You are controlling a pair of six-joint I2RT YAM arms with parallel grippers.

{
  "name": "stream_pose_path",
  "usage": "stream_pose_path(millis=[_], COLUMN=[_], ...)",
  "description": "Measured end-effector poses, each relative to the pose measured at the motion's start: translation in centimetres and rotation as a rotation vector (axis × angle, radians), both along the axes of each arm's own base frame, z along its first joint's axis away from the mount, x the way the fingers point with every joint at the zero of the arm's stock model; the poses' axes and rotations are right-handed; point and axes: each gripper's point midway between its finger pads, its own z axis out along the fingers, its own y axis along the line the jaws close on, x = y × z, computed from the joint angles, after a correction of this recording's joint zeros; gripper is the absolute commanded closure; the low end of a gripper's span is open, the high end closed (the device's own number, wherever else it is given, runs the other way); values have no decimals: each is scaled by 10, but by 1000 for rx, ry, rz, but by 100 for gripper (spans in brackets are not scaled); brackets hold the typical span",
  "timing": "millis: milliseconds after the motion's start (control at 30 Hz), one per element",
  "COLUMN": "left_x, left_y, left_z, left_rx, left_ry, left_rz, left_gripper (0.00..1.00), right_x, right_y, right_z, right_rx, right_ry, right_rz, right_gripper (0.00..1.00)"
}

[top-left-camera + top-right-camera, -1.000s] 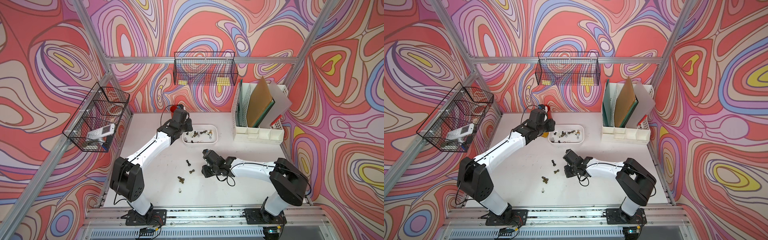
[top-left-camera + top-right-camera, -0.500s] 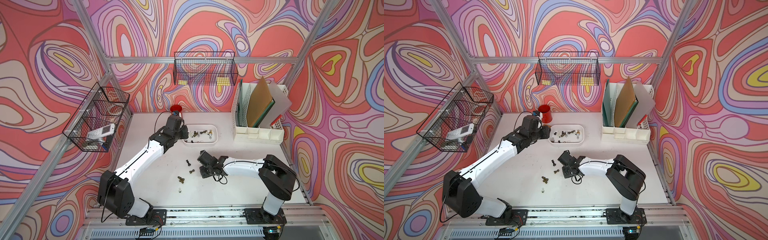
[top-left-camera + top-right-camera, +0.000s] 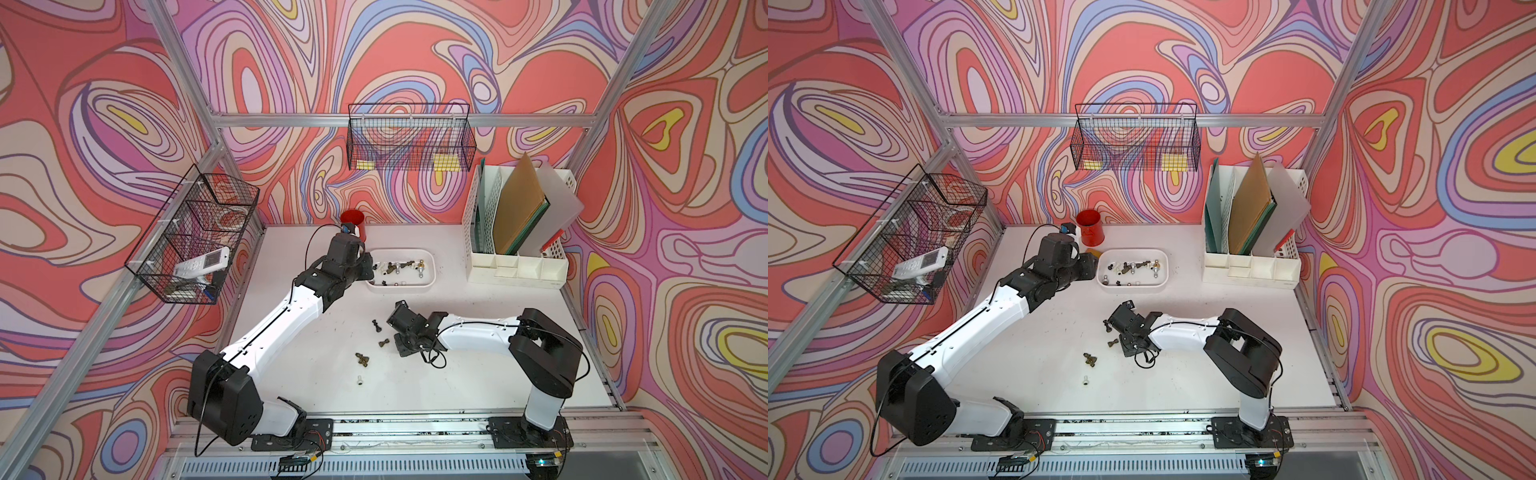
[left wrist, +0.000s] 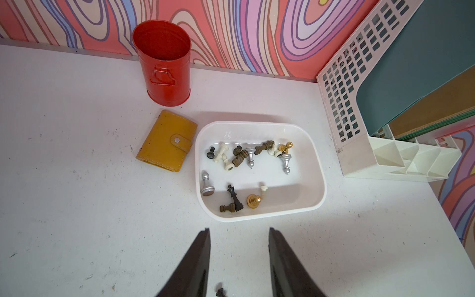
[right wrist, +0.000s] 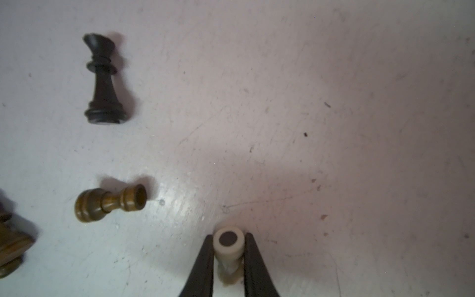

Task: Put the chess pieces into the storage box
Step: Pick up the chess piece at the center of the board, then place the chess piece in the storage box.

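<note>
Right pincer (image 5: 228, 235) narrowed onto cream pawn (image 5: 228, 243), lying lengthwise between jaws.

In the last second the right gripper (image 5: 228, 235) sank a little toward the desktop. Its jaws squeezed in and now pinch a cream chess piece (image 5: 228, 243) at its base end. The left gripper (image 4: 238, 229) backed off the storage box (image 4: 272, 177) toward the desk's front left corner, so the red cup (image 3: 352, 219) isn't hidden behind that arm anymore.
</note>
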Motion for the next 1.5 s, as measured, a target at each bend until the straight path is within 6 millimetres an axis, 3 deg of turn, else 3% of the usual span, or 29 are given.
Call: stream_pose_path(millis=[300,467,600,733,833,1000,1100,1333,1500], left_x=[-8,-22,-41,-61,-71,-77,-78,-83,-92], left_y=[2,9,19,30,36,40,40,34,35], left_z=[10,25,27,28,30,25,16,-8,-17], left_rx=[-18,-34,-43,-43,-40,-23,-2,39,92], left_ry=[-16,-46,-51,-54,-59,-49,-21,63,99], left_rz=[-8,-8,-3,5,12,11,3,-57,-106], left_gripper=[58,58,57,57,57,57,57,58,58], right_x=[-6,6,43,107,160,228,253,279,278], right_y=[-2,7,17,8,1,1,1,1,2], right_z=[7,44,86,125,137,121,99,61,62], right_rx=[7,62,140,210,231,217,201,178,172], right_ry=[13,-43,-118,-199,-246,-269,-255,-200,-183], right_rz=[13,34,28,-24,-59,-68,-65,-50,-28], right_gripper=[88,88,88,88,88,88,88,82,74])
